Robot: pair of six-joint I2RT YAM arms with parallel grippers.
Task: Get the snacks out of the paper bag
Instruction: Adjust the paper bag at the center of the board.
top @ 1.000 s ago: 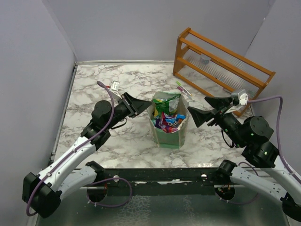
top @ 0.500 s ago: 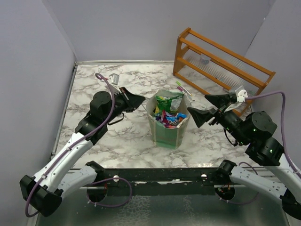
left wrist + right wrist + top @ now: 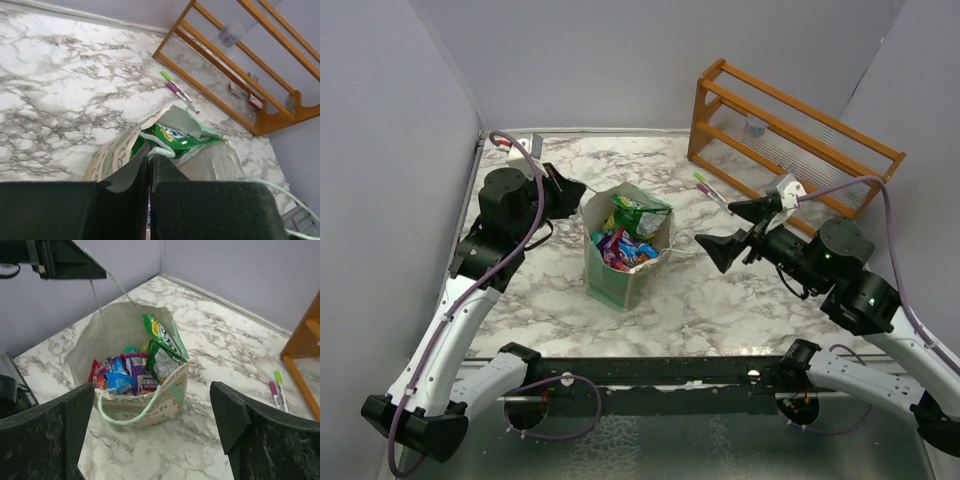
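Note:
The paper bag (image 3: 611, 281) stands upright on the marble left of centre, its mouth open. Snacks (image 3: 624, 245) fill it: a green packet (image 3: 162, 342) sticks up at the far side, with purple (image 3: 136, 368), blue (image 3: 116, 382) and red (image 3: 97, 373) ones beside it. My left gripper (image 3: 577, 190) is at the bag's back-left rim, shut on the far cord handle (image 3: 161, 151), which runs taut from its jaws. My right gripper (image 3: 716, 227) hangs open to the right of the bag (image 3: 150, 402), touching nothing. The near handle (image 3: 125, 415) droops over the front wall.
A wooden rack (image 3: 790, 130) stands at the back right. Two pens (image 3: 708, 188) lie on the marble between the rack and the bag. Purple walls close off the left side and the back.
My left gripper shut on the bag's far handle and drew back to the left. The bag slid left with it. My right gripper followed to the left, still open.

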